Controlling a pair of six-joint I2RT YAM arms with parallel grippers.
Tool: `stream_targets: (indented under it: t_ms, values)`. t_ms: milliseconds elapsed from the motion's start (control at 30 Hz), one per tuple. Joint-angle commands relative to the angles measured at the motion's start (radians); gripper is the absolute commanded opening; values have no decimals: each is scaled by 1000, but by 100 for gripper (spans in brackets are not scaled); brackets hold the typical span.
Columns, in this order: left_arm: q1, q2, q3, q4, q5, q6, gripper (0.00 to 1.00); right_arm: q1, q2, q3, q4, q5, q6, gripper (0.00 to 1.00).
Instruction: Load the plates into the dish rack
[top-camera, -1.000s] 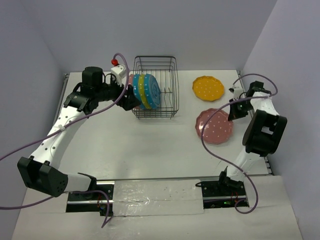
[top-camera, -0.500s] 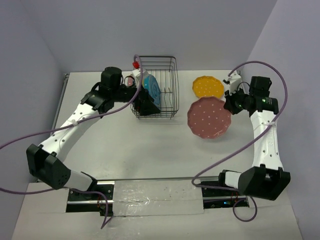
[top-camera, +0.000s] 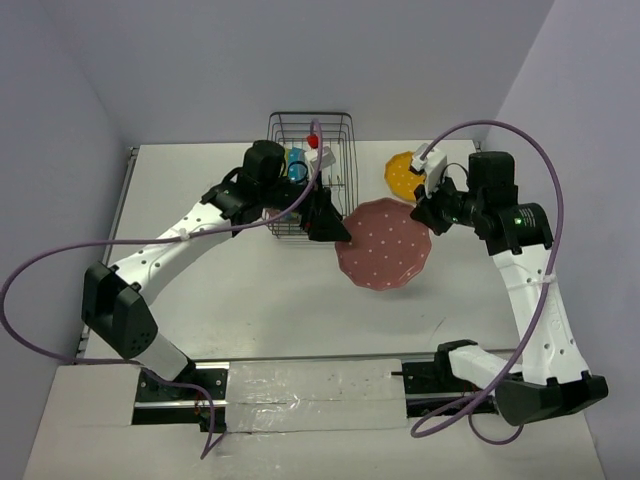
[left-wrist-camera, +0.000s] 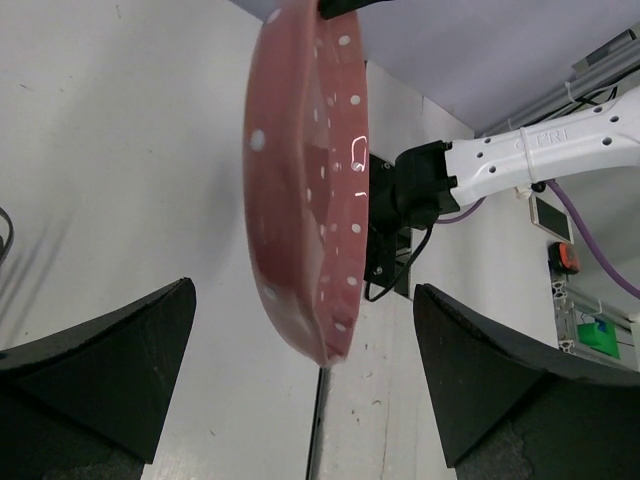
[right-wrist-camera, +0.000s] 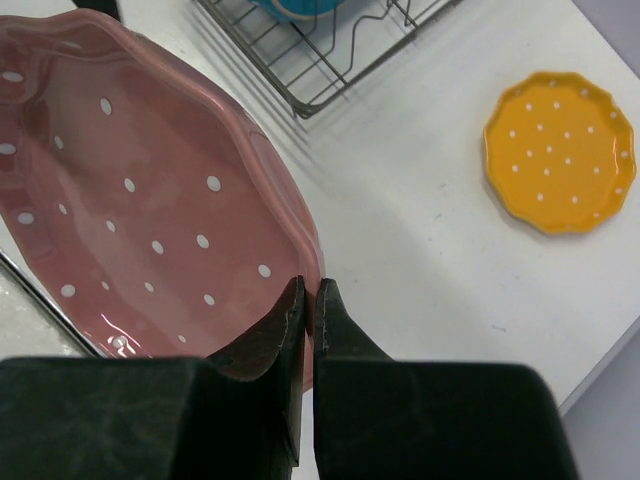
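Note:
A pink plate (top-camera: 383, 243) hangs tilted above the table, with my right gripper (top-camera: 424, 213) shut on its right rim. The right wrist view shows that gripper (right-wrist-camera: 311, 298) pinching the scalloped rim of the pink plate (right-wrist-camera: 130, 200). My left gripper (top-camera: 334, 230) stands wide open at the plate's left edge. Seen from the left wrist, the plate (left-wrist-camera: 305, 200) is edge-on between and ahead of the spread fingers (left-wrist-camera: 95, 370), untouched by them. The black wire dish rack (top-camera: 310, 117) holds a teal plate (top-camera: 296, 164). An orange-yellow plate (right-wrist-camera: 560, 150) lies flat on the table.
The left arm (top-camera: 180, 245) reaches across the front of the rack (right-wrist-camera: 330, 60). The orange-yellow plate (top-camera: 401, 170) is partly covered by the right wrist. Purple cables loop above both arms. Walls close in the table at the back and sides.
The right arm lifted the pink plate off the table and carried it left toward the rack. The left gripper, open throughout, swung right from the rack's left side to the plate's left edge.

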Motion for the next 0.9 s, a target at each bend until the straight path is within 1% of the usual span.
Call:
stream_targets:
  t_ms: [0, 100, 167, 267, 300, 367, 500, 567, 600, 633, 667, 700, 867]
  values:
    - [-24, 18, 57, 62, 28, -39, 99, 52, -45, 87, 45, -19, 81, 0]
    - [-38, 31, 55, 63, 4, -44, 99, 92, -45, 95, 43, -13, 98, 0]
    - [-41, 40, 58, 63, 4, -47, 96, 103, -46, 96, 45, -15, 108, 0]
    - [-39, 45, 52, 81, 10, -64, 79, 115, -40, 102, 43, -21, 115, 0]
    - [-41, 45, 51, 88, 11, -68, 66, 118, -39, 105, 43, -27, 116, 0]
    - [-41, 43, 45, 100, 20, -77, 53, 124, -32, 113, 45, -44, 125, 0]
    - [-41, 46, 51, 108, 50, -71, 0, 138, -17, 115, 49, -73, 145, 0]
    - [-39, 32, 54, 92, 48, -44, 0, 141, -2, 118, 36, -105, 161, 8]
    - [-39, 28, 55, 66, 48, -10, 0, 141, 6, 121, 28, -117, 167, 15]
    - [-36, 17, 57, 54, 53, 5, 0, 140, 12, 127, 19, -130, 180, 44]
    - [-33, 9, 57, 48, 59, 18, 0, 141, 33, 131, 0, -154, 188, 60]
    - [-27, -7, 48, 39, 71, 39, 0, 138, 59, 144, -21, -163, 209, 73]
    - [0, -61, 22, 17, 93, 113, 0, 126, 136, 187, -87, -309, 233, 80]
